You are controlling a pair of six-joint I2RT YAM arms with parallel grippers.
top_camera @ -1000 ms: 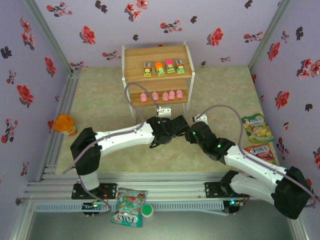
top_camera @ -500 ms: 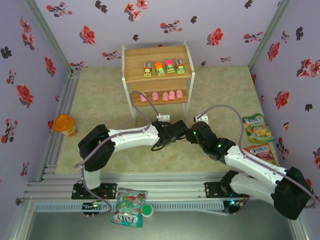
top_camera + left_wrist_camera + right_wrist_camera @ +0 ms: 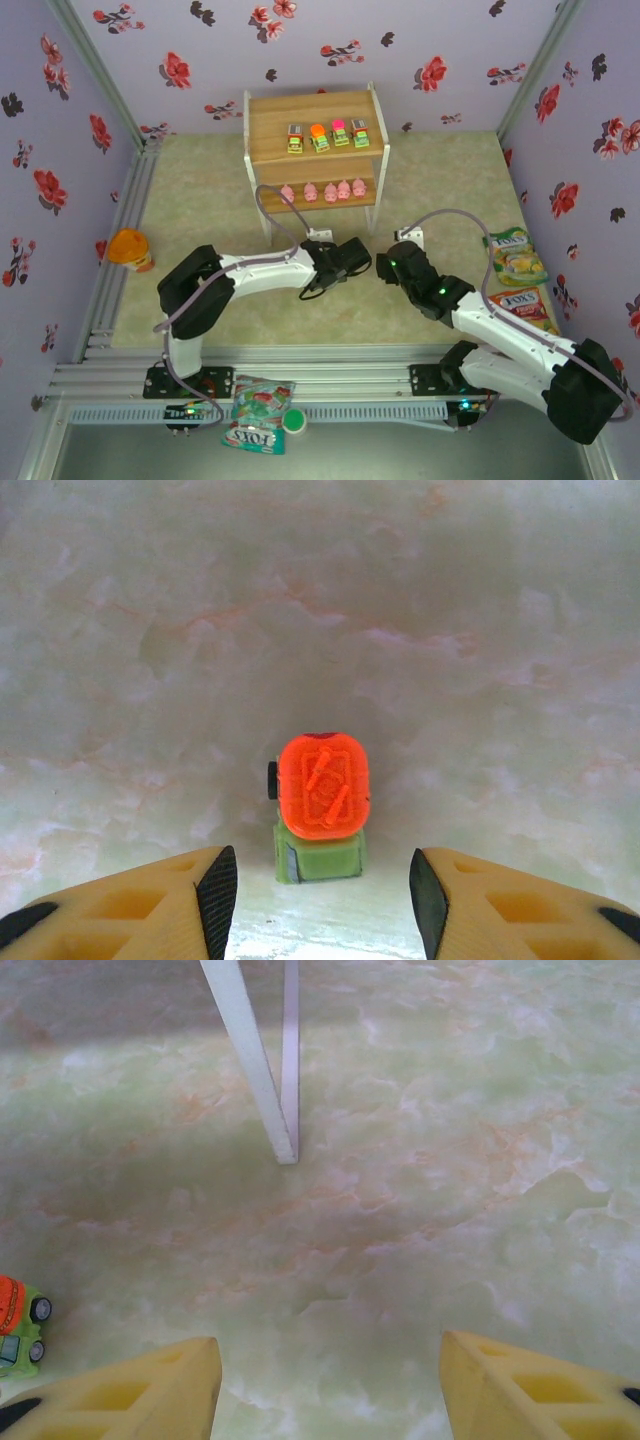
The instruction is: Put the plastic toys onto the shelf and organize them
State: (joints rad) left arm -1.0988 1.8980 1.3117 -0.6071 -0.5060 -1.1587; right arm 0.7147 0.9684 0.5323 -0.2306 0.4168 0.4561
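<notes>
Plastic toys are nearly all home: four small cars (image 3: 319, 136) stand in a row on the top board of the light wooden two-tier shelf (image 3: 310, 108), and five pink pig figures (image 3: 323, 191) line the lower board. One little car with a green body and orange top (image 3: 320, 802) sits on the pale green marbled table (image 3: 150, 630), in front of the shelf. Left gripper (image 3: 322, 898) hovers right at it, yellow fingers apart, with the car just ahead of the gap and touching neither. Right gripper (image 3: 328, 1365) is spread and empty nearby, a white shelf leg (image 3: 250, 1060) ahead of it. This looks like the pickup of the fifth car. Next call: ease forward, straddle the body, close gently, since those wheels could let it roll away.
</notes>
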